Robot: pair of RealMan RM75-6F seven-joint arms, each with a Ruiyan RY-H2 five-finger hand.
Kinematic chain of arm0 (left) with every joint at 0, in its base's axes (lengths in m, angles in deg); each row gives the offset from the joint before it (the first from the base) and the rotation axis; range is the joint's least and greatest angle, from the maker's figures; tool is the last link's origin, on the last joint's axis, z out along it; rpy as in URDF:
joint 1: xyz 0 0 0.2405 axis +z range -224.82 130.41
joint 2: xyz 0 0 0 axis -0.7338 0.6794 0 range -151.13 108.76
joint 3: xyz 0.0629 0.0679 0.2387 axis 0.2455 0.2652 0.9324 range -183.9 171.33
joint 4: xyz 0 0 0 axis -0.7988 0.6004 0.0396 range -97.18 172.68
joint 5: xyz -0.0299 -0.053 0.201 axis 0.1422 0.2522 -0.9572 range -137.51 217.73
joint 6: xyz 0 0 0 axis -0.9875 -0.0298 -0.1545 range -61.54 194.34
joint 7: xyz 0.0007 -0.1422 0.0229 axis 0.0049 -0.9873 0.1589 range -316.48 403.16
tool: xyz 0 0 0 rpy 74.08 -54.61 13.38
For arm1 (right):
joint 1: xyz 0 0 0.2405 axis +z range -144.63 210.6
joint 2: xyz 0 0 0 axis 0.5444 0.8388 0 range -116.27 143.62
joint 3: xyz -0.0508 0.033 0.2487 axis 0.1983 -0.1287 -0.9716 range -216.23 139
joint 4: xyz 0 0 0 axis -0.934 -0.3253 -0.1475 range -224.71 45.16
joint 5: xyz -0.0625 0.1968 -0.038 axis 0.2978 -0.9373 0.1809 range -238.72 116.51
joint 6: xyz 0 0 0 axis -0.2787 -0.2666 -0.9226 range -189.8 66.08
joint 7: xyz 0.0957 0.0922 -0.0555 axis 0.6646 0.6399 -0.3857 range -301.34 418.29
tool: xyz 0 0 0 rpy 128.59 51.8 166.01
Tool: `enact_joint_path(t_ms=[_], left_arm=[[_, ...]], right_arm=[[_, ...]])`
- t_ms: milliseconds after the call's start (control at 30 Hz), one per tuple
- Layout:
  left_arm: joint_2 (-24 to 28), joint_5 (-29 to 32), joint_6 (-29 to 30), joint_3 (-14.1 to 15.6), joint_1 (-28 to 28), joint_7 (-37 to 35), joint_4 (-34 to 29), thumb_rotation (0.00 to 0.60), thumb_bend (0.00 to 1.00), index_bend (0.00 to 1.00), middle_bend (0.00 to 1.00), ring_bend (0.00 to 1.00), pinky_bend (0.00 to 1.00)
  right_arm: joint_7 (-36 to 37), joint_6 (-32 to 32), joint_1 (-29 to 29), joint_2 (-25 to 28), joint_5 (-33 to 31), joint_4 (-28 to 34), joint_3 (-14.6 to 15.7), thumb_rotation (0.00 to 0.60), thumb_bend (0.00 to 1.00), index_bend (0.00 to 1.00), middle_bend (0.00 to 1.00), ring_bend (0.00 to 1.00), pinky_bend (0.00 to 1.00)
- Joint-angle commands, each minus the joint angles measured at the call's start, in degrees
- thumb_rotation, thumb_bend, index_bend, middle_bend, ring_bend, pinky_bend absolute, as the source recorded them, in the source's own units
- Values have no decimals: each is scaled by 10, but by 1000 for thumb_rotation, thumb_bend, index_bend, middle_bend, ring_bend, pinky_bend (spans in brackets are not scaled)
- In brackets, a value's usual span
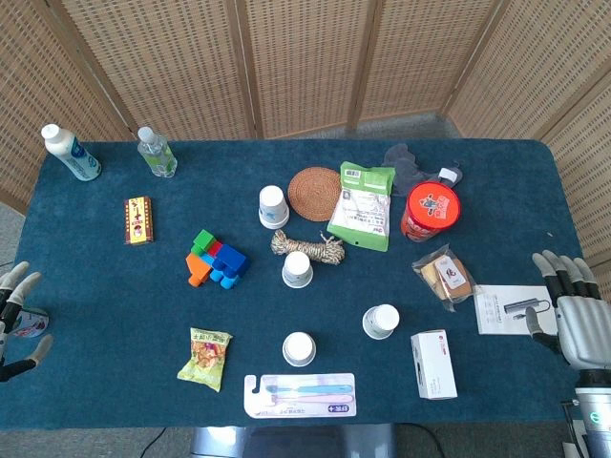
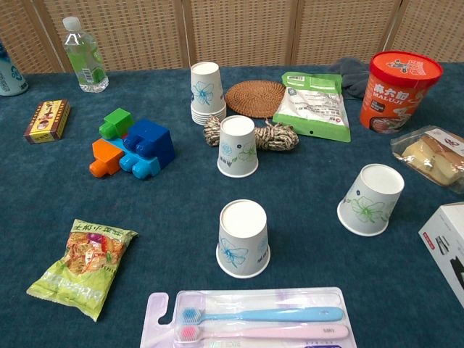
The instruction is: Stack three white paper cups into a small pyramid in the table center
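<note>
fingers spread, rope behind cup

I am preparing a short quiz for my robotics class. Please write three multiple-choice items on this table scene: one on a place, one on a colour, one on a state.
1. What lies directly beside the coil of rope?
A. a cup B. the bottle C. the toothbrush pack
2. What colour is the tub of instant noodles?
A. green B. red C. white
3. How do the single paper cups stand?
A. stacked as a pyramid B. upside down, apart C. on their sides

Answers: 1 A, a paper cup touches the rope. 2 B, its wall and lid rim are red. 3 B, the near cup and the right cup rest mouth down, separate.
</note>
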Motion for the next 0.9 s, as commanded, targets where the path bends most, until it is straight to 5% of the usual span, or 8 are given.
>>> enact_joint_path(t_ms=[33, 533, 900], left_arm=[[2, -2, -5, 2, -1, 2, -1, 600, 394, 0, 0, 0, 0], [28, -43, -19, 9, -17, 11, -12, 600, 395, 0, 0, 0, 0], [51, -93, -117, 16, -85, 27, -4, 600, 395, 0, 0, 0, 0]], right_arm=[[0, -1, -1, 1, -1, 0, 0, 600, 514, 7, 0, 0, 0], [16, -15, -13, 2, 14, -6, 6, 600, 512, 7, 0, 0, 0], [5, -10, -12, 12, -1, 7, 1, 600, 513, 6, 0, 0, 0]])
